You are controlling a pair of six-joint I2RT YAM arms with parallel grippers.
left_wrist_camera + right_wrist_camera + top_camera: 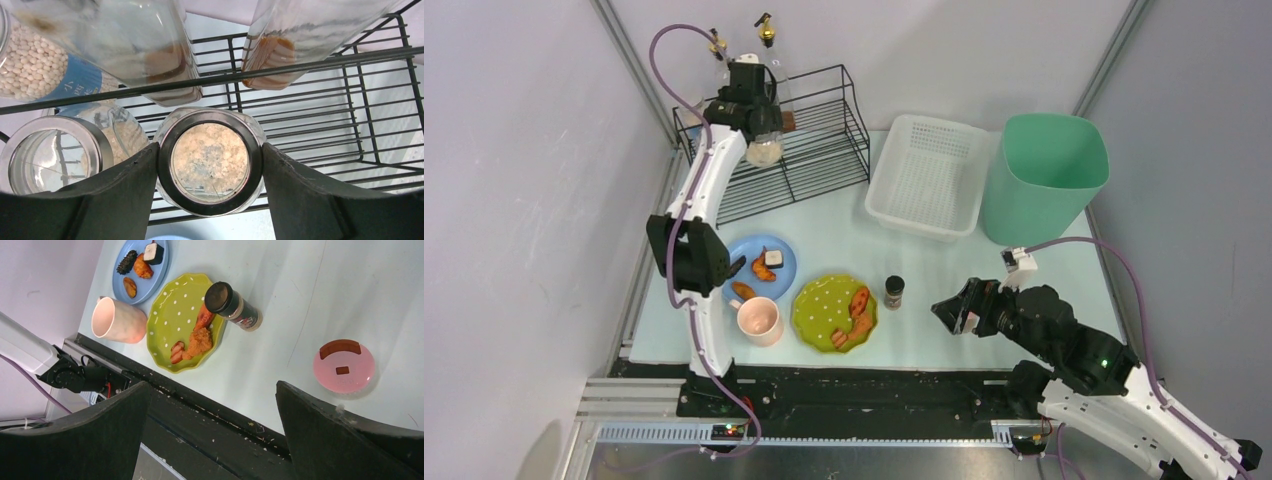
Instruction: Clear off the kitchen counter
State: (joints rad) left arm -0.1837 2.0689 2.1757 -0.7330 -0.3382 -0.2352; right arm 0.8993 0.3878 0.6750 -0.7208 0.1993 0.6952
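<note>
My left gripper (pixel 764 132) reaches to the black wire rack (pixel 824 140) at the back left and is letting go of a glass jar of pale flakes (pixel 210 160), one finger at each side of its dark-rimmed lid. On the pale mint kitchen counter (pixel 924 260) lie a blue plate (pixel 744 250) with food pieces, a pink cup (pixel 759 320), a green dotted plate (pixel 819 310) with food, and a small spice jar (pixel 894 292). My right gripper (pixel 951 310) hovers open and empty over the counter's front edge. A pink round lid (pixel 344 365) lies beside it.
A white perforated basket (pixel 929 180) and a tall green bin (pixel 1044 175) stand at the back right. In the rack are a second glass jar (pixel 50 155), a jar of beans (pixel 30 65) and two spouted bottles (pixel 767 40). A black rail (pixel 225 415) edges the front.
</note>
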